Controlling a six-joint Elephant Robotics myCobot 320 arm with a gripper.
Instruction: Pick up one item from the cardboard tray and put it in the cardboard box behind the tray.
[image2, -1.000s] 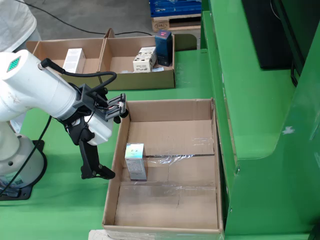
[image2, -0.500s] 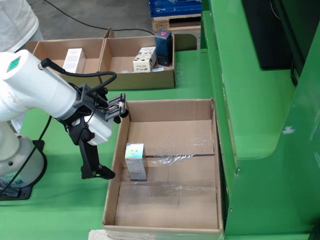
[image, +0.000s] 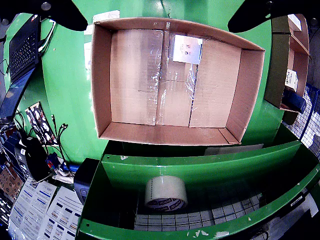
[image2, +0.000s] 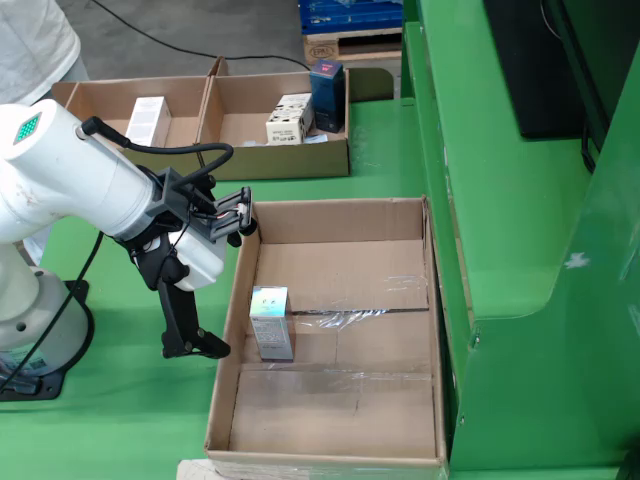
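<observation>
A big open cardboard box (image2: 345, 220) lies on the green table, and a silver carton (image2: 271, 322) stands upright inside against its left wall. From above, the wrist view shows the same box (image: 102, 80) and carton (image: 187, 49). Behind it in the fixed view is a two-compartment cardboard tray (image2: 205, 95) holding a white carton (image2: 148, 120), another white carton (image2: 290, 118) and a dark blue carton (image2: 327, 95). My gripper (image2: 232, 288) hangs open just outside the big box's left wall, holding nothing. Its black fingertips (image: 65, 12) sit wide apart at the wrist view's top corners.
A tall green machine frame (image2: 520, 250) runs along the right of the box. In the wrist view a tape roll (image: 166, 192) lies on a green shelf below the box, and a keyboard (image: 20, 50) with cables is at the left. A person (image2: 30, 40) stands at top left.
</observation>
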